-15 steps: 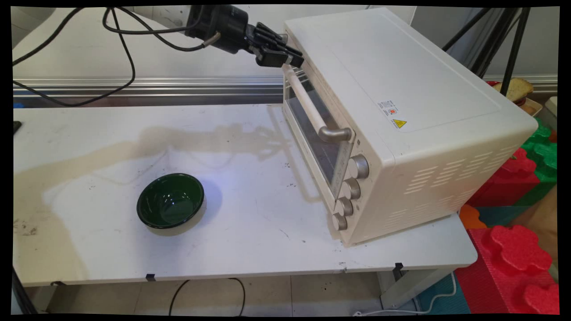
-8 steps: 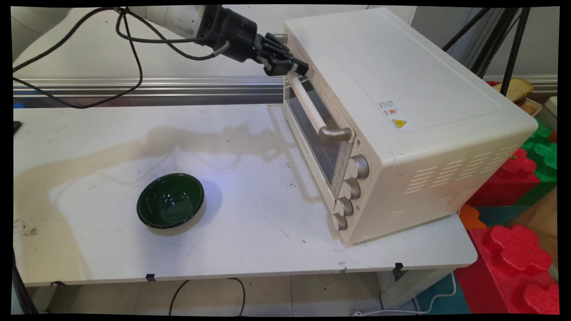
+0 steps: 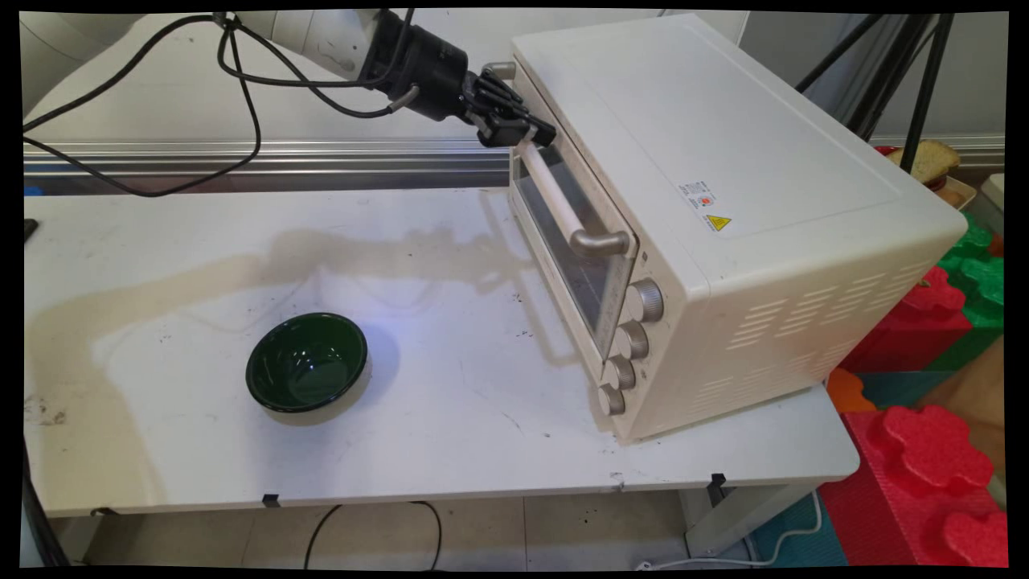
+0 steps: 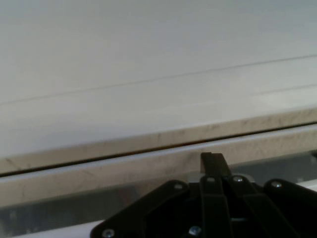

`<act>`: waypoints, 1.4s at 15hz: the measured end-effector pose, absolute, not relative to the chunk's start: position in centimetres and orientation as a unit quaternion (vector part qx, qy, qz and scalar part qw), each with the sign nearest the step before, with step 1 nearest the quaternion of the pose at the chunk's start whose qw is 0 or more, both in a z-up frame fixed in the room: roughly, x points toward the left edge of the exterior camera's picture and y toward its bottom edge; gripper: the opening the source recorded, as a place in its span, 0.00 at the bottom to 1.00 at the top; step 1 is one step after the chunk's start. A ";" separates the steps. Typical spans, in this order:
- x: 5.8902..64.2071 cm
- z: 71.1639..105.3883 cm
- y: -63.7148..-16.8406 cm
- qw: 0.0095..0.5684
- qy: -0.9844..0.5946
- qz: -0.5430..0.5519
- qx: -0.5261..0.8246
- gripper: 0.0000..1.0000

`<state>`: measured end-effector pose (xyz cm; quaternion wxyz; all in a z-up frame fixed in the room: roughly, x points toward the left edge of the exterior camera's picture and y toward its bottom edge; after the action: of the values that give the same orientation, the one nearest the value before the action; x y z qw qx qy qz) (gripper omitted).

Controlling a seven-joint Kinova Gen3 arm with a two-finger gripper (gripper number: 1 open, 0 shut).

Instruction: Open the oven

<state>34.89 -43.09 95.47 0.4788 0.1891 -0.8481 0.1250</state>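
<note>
A cream toaster oven (image 3: 748,145) stands on the right of the white table (image 3: 450,450), its glass door (image 3: 583,265) facing left. My gripper (image 3: 537,135) is shut, its tips pressed on the far end of the door's bar handle (image 3: 556,197), by the door's top edge. In the hand view the closed fingertips (image 4: 211,159) point at the door's top rim, and a thin dark gap (image 4: 148,150) runs between that rim and the oven body. The door stands slightly ajar at its top.
A dark green bowl (image 3: 307,362) sits on the table at the left front, well away from the arm. Four knobs (image 3: 645,301) line the oven's near front. Black cables (image 3: 241,121) hang from the arm. Red and green foam blocks (image 3: 924,450) lie on the floor at right.
The gripper has come down and to the right onto the far end of the handle. The door's top has tipped a little outward from the oven.
</note>
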 end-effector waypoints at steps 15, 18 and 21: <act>39.0 93.5 -40.6 0.430 -0.878 0.115 0.175 0.00; 40.1 92.7 -39.8 0.420 -0.884 0.110 0.173 0.00; 41.2 91.7 -39.0 0.409 -0.890 0.105 0.171 0.00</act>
<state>41.15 -39.04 91.72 0.4086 0.1713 -0.8904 0.1046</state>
